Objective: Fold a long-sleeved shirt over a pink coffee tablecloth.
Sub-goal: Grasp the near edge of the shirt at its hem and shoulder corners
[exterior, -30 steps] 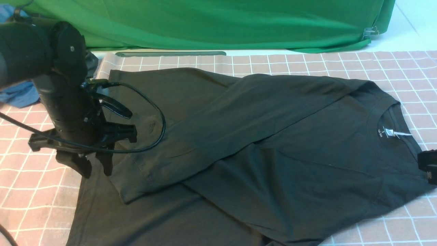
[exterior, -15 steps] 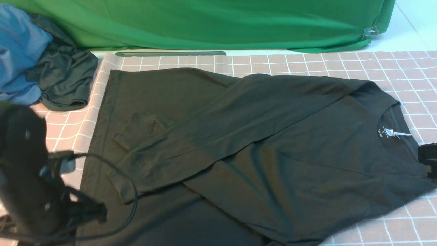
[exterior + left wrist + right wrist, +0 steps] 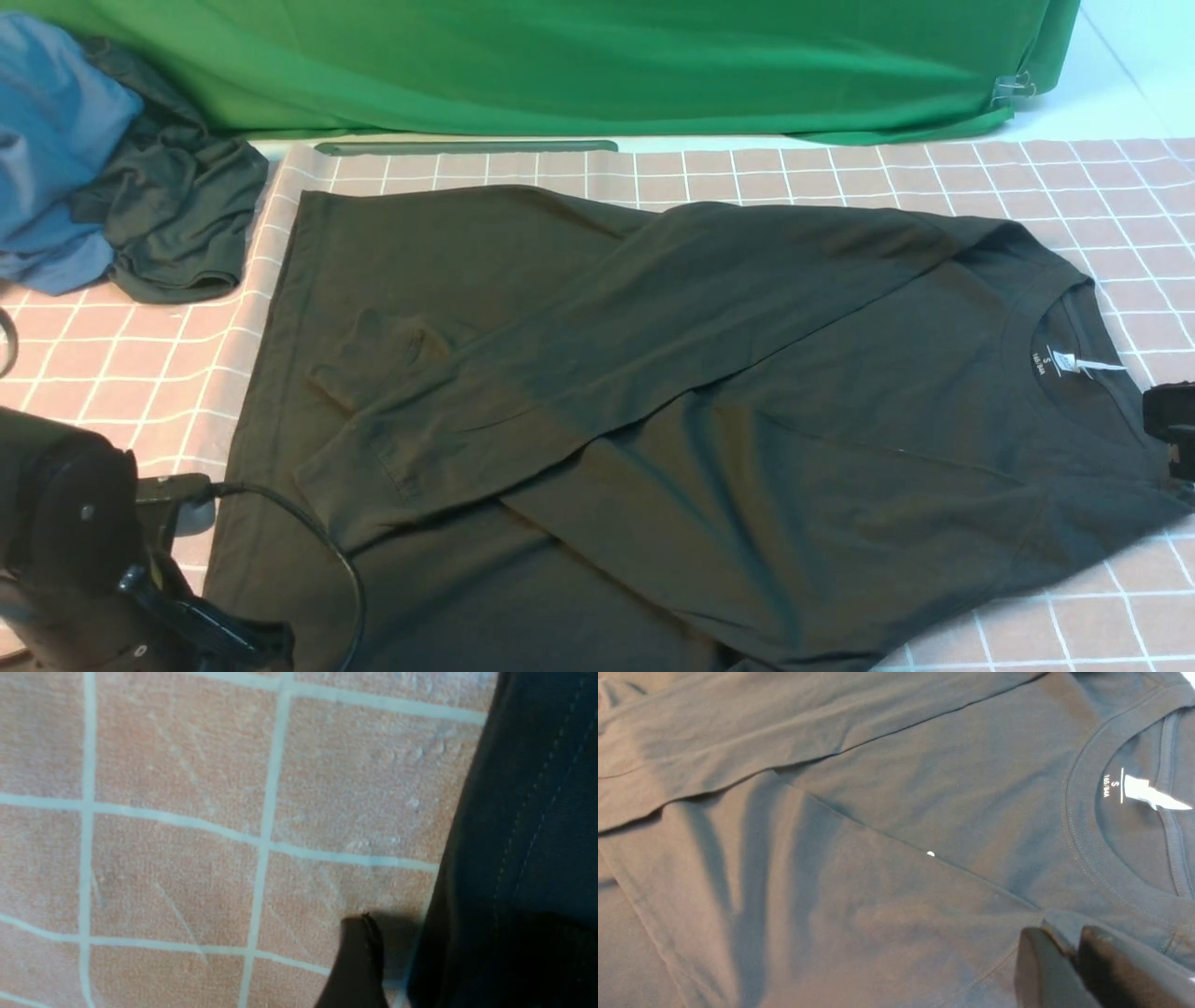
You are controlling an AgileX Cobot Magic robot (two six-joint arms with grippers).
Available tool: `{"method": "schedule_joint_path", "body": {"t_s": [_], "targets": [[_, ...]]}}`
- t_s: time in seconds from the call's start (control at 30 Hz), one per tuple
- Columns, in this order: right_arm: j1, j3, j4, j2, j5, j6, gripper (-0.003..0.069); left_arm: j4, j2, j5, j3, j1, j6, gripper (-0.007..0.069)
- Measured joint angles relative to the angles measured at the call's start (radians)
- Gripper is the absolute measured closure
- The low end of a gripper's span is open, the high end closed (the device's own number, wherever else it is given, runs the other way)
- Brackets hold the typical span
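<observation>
Your right pincer (image 3: 1062,938) hovers empty above the large black crew-neck long-sleeved shirt (image 3: 747,392) of soft knit at its shoulder, just beside the ribbed collar. The jaws there are nearly together, with nothing between them. The small white neck label (image 3: 1148,794) sits near this pincer, inside the collar (its print reads S).

From that pincer the shirt spreads flat toward your left pincer (image 3: 448,970). It lies on the wide dusty pink coffee tablecloth (image 3: 121,364) with its grid of thin white lines. One long sleeve (image 3: 523,373) lies slantwise over the shirt's body, its cuff end on the half nearer the left pincer.

Your left pincer sits low at the shirt's bottom hem. In the left wrist view one dark fingertip (image 3: 357,961) shows clearly over bare pink cloth, just beside the stitched hem. The other side is lost in a dark blur over the shirt. The jaws stand well apart and nothing is pinched between them.

Well beyond the left pincer, a crumpled blue cloth garment (image 3: 47,149) and a smaller dark grey-green garment (image 3: 177,215) lie touching each other at the tablecloth's edge. The plain green backdrop cloth (image 3: 579,65) is draped behind them.
</observation>
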Motion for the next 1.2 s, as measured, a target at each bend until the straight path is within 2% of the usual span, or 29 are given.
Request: {"method": "schedule_joint_path", "body": {"t_s": [0.07,0.2,0.23,0.3,0.33,0.57,0.7,0.83,0.87,0.9,1.0,1.13,1.2], "targets": [[0.0,0.0,0.0,0.0,0.0,0.0,0.0515,-0.009,0.002,-0.002,0.0,0.0,0.005,0.0167],[0.0,-0.006,0.001,0.002,0.026,0.0,0.0515,-0.036,0.005,-0.002,-0.009,0.0,0.04,0.0459],[0.0,-0.007,0.001,0.004,0.031,0.0,0.0515,-0.034,0.006,0.0,-0.011,0.0,0.041,0.0473],[0.0,-0.051,0.001,0.029,0.122,0.0,0.0515,-0.028,-0.001,0.047,-0.042,0.0,0.045,0.0581],[0.0,-0.061,0.001,0.036,0.131,-0.001,0.0515,-0.028,-0.005,0.053,-0.048,0.0,0.045,0.0583],[0.0,-0.303,-0.053,0.293,0.523,-0.031,0.0515,-0.025,-0.156,0.106,-0.116,0.0,0.045,0.0593],[0.0,-0.334,-0.087,0.425,0.57,-0.019,0.0506,-0.025,-0.229,0.144,-0.116,0.0,0.03,0.0593],[0.024,-0.335,-0.065,0.535,0.568,0.013,0.0387,-0.025,-0.292,0.164,-0.116,0.0,0.014,0.0593],[0.049,-0.334,-0.065,0.554,0.549,0.005,0.0327,-0.025,-0.303,0.168,-0.116,0.0,0.013,0.0593],[0.053,-0.333,-0.065,0.557,0.545,0.003,0.0316,-0.025,-0.304,0.167,-0.116,0.0,0.013,0.0593],[0.142,-0.304,-0.099,0.599,0.419,-0.007,0.0141,-0.026,-0.32,0.186,-0.116,0.0,0.009,0.0593],[0.184,-0.28,-0.162,0.66,0.357,0.011,0.0071,-0.025,-0.322,0.19,-0.111,0.0,0.007,0.0593],[0.188,-0.279,-0.197,0.699,0.346,0.03,0.0066,-0.025,-0.322,0.19,-0.111,0.0,0.007,0.0593]]}}
